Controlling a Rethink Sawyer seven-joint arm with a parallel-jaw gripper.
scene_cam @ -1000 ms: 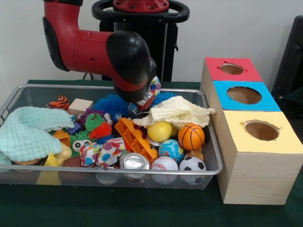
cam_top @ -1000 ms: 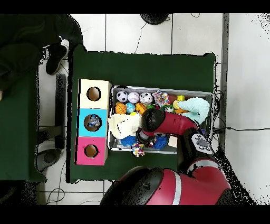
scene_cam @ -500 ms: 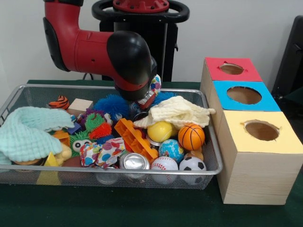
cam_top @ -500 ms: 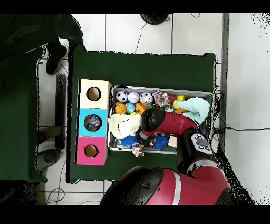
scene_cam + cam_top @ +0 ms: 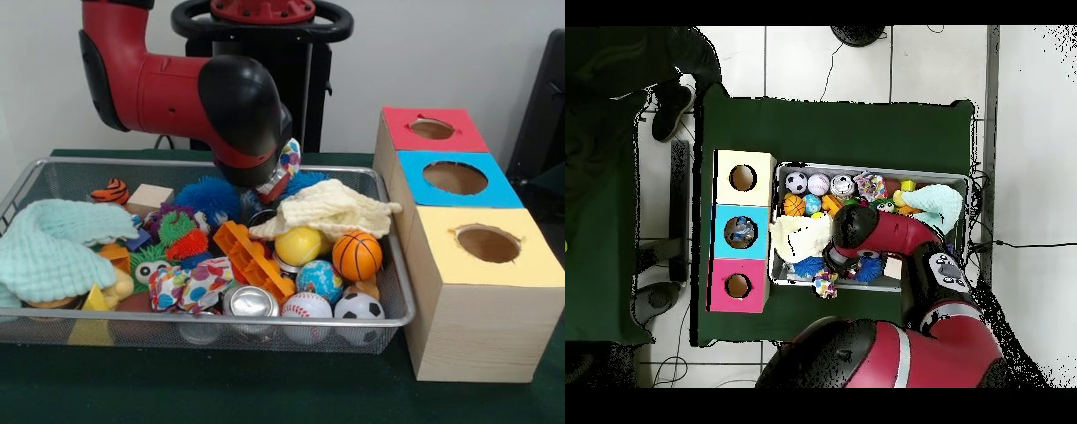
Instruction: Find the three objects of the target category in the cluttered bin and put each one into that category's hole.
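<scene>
Green cloth covers the bench [image 5: 265,397], and on it sit a wire bin [image 5: 388,314] and, at 3 o'clock from it, a row of three wooden boxes. Going near to far in the front view, the yellow box [image 5: 490,283] comes first, then the blue box [image 5: 459,181], then the red box [image 5: 433,131], each with a round hole in its top.

Along the bin's near wall we see a soccer ball [image 5: 358,306], a baseball [image 5: 305,306], a metal can [image 5: 250,302] and a spotted cloth [image 5: 190,284]. Behind them lie a globe ball [image 5: 320,279], a small basketball [image 5: 357,255], a yellow ball [image 5: 297,245] and an orange plastic block [image 5: 252,259]. A mint towel [image 5: 53,247] fills the 9 o'clock end; a cream cloth [image 5: 331,208] drapes at the 3 o'clock end.

Farther back the gripper [image 5: 272,184] hangs just above the clutter, and a patterned cloth piece [image 5: 288,162] rides up with it, apparently pinched in the jaws; how wide they stand we cannot tell, as the arm's wrist hides them.

Overhead, something lies inside the blue box's hole [image 5: 742,231], so we judge that at least one item is already delivered. This piece looks like the one in hand, not yet over any hole; how many remain we cannot say.
</scene>
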